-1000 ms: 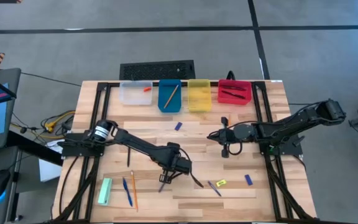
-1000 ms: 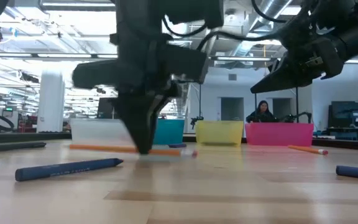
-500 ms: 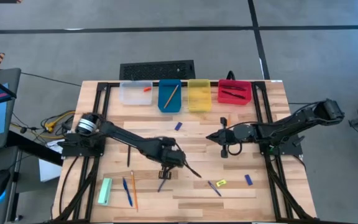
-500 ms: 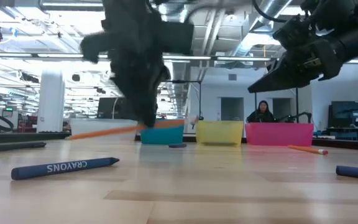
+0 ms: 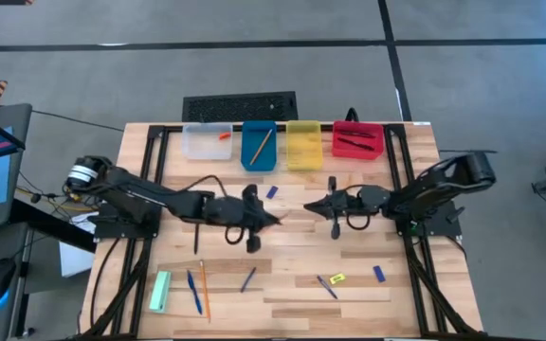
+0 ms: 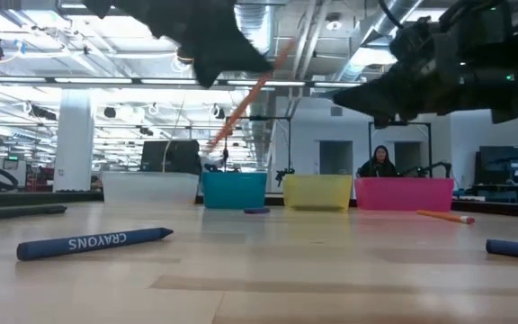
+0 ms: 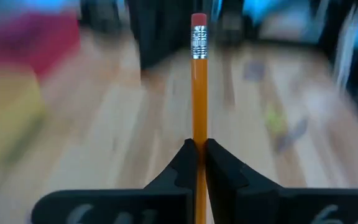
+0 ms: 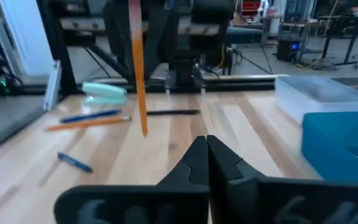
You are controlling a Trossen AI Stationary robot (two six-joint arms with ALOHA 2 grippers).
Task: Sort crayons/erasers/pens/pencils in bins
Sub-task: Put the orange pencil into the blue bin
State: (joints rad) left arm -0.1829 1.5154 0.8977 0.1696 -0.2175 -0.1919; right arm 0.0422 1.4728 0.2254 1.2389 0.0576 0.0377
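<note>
Orange pencil (image 7: 198, 93) is held clamped in the closed left gripper (image 7: 198, 163), lifted above mid-worktop. Right gripper (image 5: 313, 206) is closed, empty. Transport step judged; handover to the right gripper is required next.

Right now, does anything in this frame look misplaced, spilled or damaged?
Nothing spilled or damaged. The left gripper holds a pencil lifted above the table. Loose crayons and pens lie unsorted; a green block sits near the table's front-left corner.
</note>
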